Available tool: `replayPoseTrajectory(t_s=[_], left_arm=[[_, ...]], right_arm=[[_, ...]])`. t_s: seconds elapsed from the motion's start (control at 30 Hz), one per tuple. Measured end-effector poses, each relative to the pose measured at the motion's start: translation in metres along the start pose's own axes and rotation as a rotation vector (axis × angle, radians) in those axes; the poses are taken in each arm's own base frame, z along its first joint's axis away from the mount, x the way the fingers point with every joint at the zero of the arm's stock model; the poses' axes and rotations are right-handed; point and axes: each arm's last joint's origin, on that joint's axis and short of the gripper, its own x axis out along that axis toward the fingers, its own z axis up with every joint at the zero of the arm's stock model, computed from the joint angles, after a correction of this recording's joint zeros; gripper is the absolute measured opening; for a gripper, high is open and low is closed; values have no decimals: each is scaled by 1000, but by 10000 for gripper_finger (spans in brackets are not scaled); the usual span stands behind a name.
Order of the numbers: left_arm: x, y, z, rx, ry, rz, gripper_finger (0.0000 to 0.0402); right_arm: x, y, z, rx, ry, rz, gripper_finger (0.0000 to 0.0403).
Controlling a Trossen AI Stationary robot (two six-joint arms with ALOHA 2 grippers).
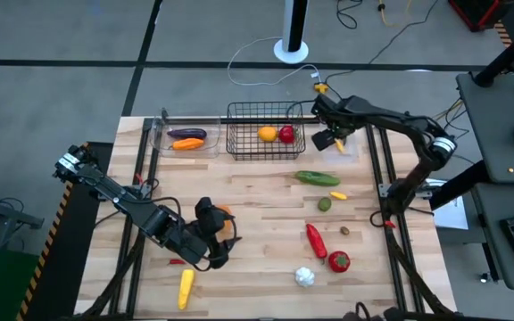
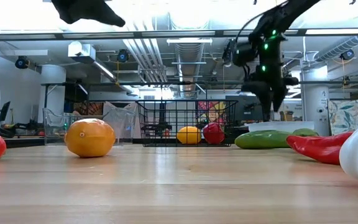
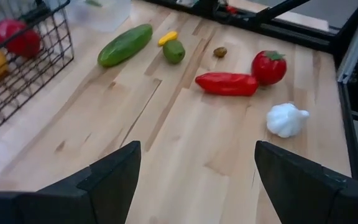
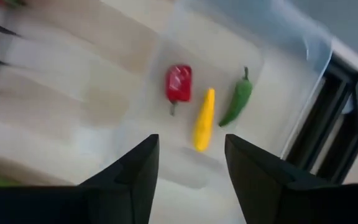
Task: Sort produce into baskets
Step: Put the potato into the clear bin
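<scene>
My right gripper [image 4: 191,143] hangs open above the small clear bin [image 4: 312,46] at the table's far right; a red pepper [image 4: 179,83], a yellow pepper [image 4: 204,118] and a green chili [image 4: 238,102] lie on the bin's floor. My left gripper [image 3: 196,146] stands open over the near left part of the table, beside an orange [image 1: 227,212], with nothing between its fingers. The black wire basket [image 1: 261,147] holds a yellow fruit [image 1: 267,134] and a red one [image 1: 286,135]. The left clear bin [image 1: 163,138] holds an eggplant [image 1: 188,134] and a carrot [image 1: 186,144].
Loose on the wood lie a cucumber [image 1: 315,178], a small yellow piece [image 1: 337,194], a small green piece [image 1: 325,204], a red pepper [image 1: 315,239], a tomato [image 1: 338,261], a garlic [image 1: 303,277] and a corn cob [image 1: 186,287]. Bare wood shows mid-table.
</scene>
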Motion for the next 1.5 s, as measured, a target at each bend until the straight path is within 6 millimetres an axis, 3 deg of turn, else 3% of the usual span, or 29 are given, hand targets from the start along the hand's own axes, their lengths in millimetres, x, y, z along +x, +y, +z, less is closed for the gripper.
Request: replayPoseTrajectory(t_s=[0.3,0.57,0.9,1.27,1.5], left_arm=[[0,4,-4,-91,38,34,297],[0,4,-5,-134,39,36,297],[9,10,-7,-347,49,102,297],[26,17,-31,-473,193,261,297],[30,21,-41,-559,248,340,297]], right_arm=[[-61,25,-23,-83,-263,142,178],[-104,70,-69,-266,-495,356,180],[-107,120,-132,-392,-680,649,179],[-109,136,-164,-479,-706,697,174],[-112,139,-165,-526,-769,689,171]])
